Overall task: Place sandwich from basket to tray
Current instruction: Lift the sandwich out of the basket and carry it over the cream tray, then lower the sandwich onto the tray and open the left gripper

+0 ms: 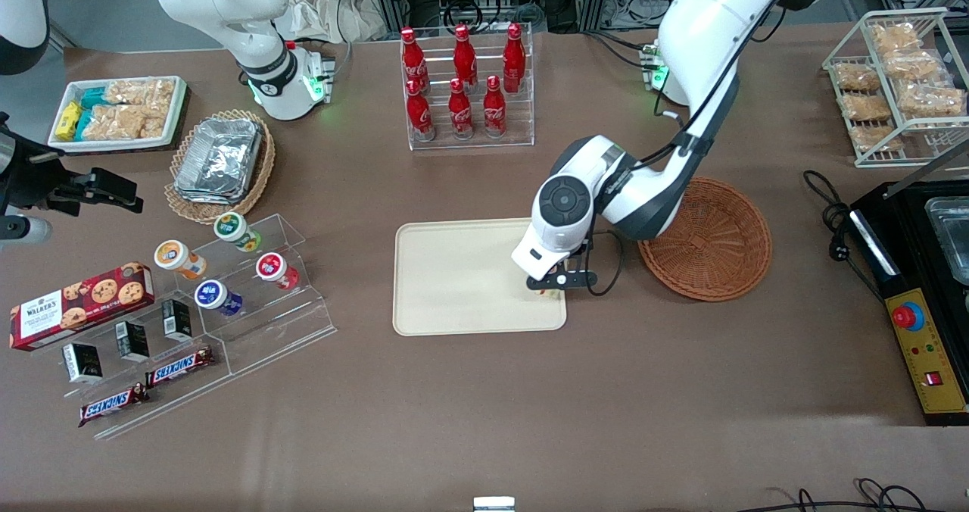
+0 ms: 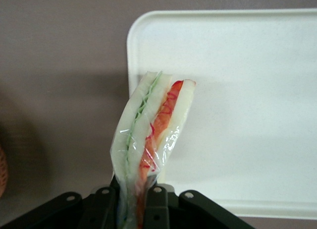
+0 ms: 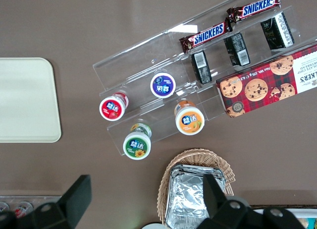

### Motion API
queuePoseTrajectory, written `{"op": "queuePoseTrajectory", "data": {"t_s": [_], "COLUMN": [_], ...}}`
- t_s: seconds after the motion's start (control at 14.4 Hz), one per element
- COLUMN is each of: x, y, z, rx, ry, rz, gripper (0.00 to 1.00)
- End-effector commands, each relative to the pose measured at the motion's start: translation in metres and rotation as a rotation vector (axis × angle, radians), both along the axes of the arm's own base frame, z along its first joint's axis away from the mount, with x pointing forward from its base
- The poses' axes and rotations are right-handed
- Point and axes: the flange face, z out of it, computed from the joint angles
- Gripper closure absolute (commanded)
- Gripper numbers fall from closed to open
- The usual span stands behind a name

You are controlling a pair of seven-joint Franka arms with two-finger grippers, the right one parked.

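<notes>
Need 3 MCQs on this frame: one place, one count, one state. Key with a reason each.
1. Where is the gripper?
A. over the basket
B. over the tray's corner nearest the basket
C. beside the bottle rack

2. How many red bottles stand in the rack?
A. four
B. six
C. eight

3. What state is the sandwich in?
A. lying in the basket
B. flat on the tray
C. clamped in the gripper

Key: 1 B, the gripper hangs at the tray corner nearest the basket. 2 B, two rows of three. 3 C, the wrist view shows it between the fingers, the basket bare.
</notes>
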Motion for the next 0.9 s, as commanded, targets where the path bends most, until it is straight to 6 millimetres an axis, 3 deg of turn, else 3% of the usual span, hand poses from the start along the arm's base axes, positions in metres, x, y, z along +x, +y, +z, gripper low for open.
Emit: {"op": "queuePoseTrajectory", "data": {"t_s": [0.0,0.14,0.21,0.28,0.35,0.7,0.83], "x": [0.004,0.005,0.005,0.007,0.008,0.010,0.015], "y": [-0.010,-0.013,-0.013,-0.013,-0.014,-0.014,-0.014], "z": [-0.019,-0.026,-0.029,-0.031,-0.034,-0.032,-0.020], "rx": [0.000,-0.017,-0.016,-0.020,-0.030,-0.038,-0.043], "ry": [-0.014,-0.025,-0.022,-0.025,-0.033,-0.040,-0.057], "rz": [-0.001,0.008,0.016,0.016,0.016,0.023,0.044], "gripper": [1.00,1.00,0.93,0.56,0.02,0.00,0.00]}}
